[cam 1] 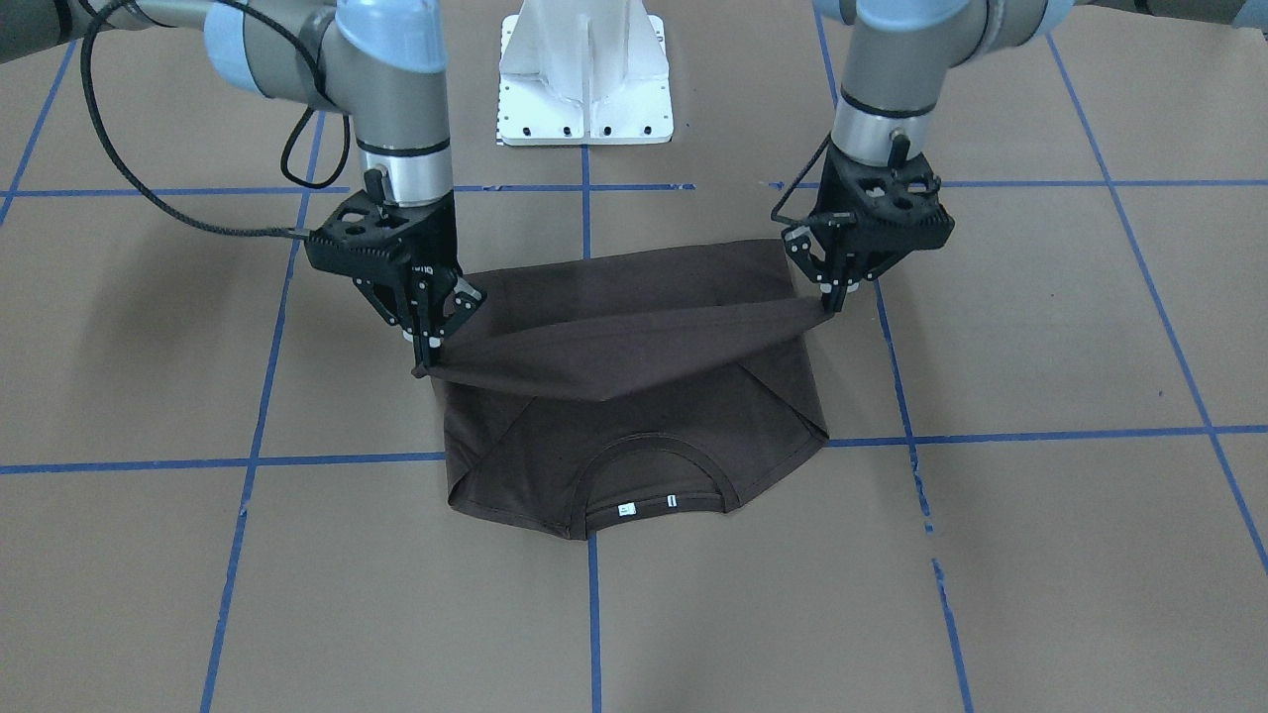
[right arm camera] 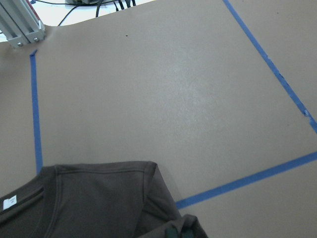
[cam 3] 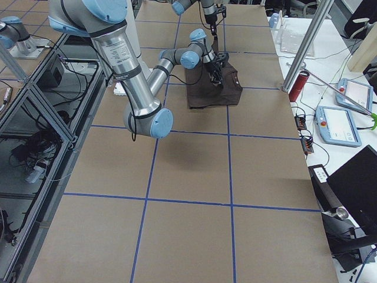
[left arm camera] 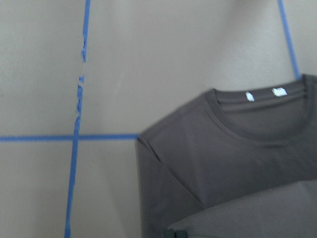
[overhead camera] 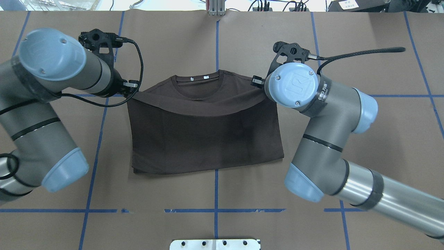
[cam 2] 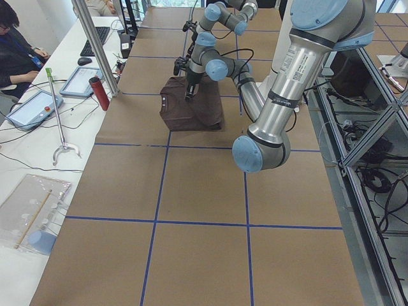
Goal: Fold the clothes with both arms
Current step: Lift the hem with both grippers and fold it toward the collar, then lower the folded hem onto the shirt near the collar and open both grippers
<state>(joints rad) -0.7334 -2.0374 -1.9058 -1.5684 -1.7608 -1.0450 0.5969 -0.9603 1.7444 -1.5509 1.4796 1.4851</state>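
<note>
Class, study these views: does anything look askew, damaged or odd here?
Little. The lifted edge of the T-shirt sags between the left gripper and right gripper, and a blue tape line nearby is worn patchy.

The dark brown T-shirt lies flat with its sleeves folded in and its collar away from the robot. Its hem is raised and sagging between the left gripper and the right gripper, each pinching a corner.

Brown paper table cover beneath left fingers and right fingers. Blue tape line runs midway between them. Red cylinder, tablet, metal post well beyond fingertips, at table's far edge. Seated operator further off.
</note>
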